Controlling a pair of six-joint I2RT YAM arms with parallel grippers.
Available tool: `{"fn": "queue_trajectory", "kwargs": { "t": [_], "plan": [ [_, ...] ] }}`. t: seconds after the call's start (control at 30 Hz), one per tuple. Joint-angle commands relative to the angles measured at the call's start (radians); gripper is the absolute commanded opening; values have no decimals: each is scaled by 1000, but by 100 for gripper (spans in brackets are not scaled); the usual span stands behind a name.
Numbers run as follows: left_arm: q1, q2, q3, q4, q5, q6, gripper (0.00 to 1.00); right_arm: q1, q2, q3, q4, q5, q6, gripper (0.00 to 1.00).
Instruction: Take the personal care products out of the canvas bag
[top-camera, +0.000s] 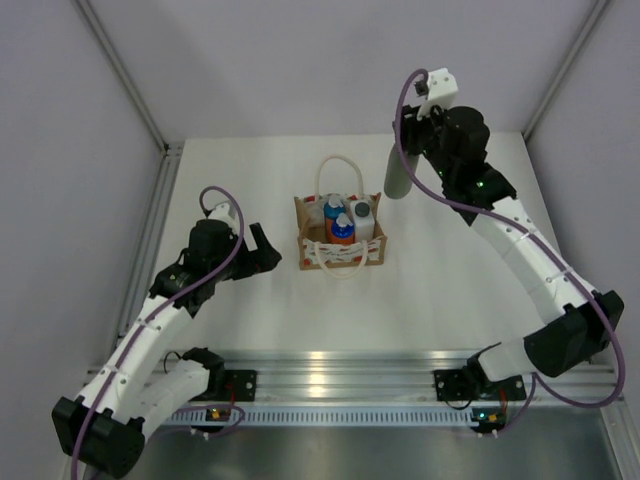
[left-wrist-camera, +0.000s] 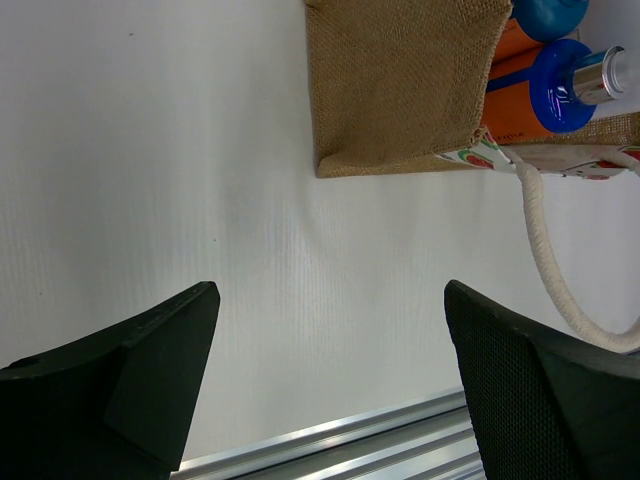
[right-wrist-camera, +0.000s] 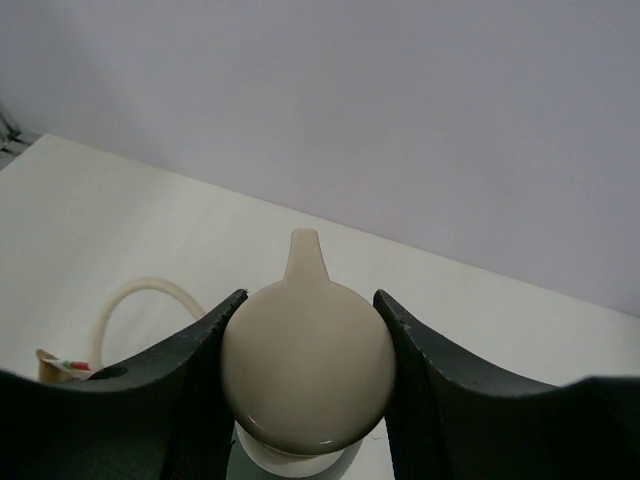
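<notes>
Burlap walls of the canvas bag (top-camera: 340, 258) hide most of the 3 bottles standing inside it, near the middle of the table (top-camera: 250, 320). The top view shows little more than the tops of 2 blue-capped bottles (top-camera: 342, 228) and of the white bottle (top-camera: 364, 216) with its dark cap. The left wrist view adds orange bodies under the blue caps but cuts the white one off. The 4th, the tall grey-green bottle (top-camera: 398, 175), is outside the bag to its right, its beige pump top (right-wrist-camera: 308, 365) pinched between the jaws of the right gripper (right-wrist-camera: 308, 400). Its base is clear of the table. The left gripper (left-wrist-camera: 330, 385) is spread wide and empty, left of the bag. 2 rope handles (top-camera: 322, 175) show from above.
</notes>
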Motion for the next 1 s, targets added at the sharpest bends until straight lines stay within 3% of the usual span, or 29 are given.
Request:
{"fn": "queue_trajectory", "kwargs": {
  "t": [0.0,0.43,0.67,0.83,0.87,0.97],
  "plan": [
    [-4,-23,15,38,12,15,98,-44,-71,-65,252,12,-1,0],
    [-3,-14,14,38,18,21,98,-169,-58,-452,679,-28,-14,0],
    [-3,-14,14,38,30,24,98,-216,10,-538,775,-57,12,0],
    [-4,-9,14,38,35,26,98,-221,45,-542,735,-57,4,0],
    [-3,-8,15,38,35,26,98,-221,51,-542,729,-57,2,5],
    [-4,-2,17,38,41,26,98,-221,48,-558,718,-46,10,37]
  ]
}}
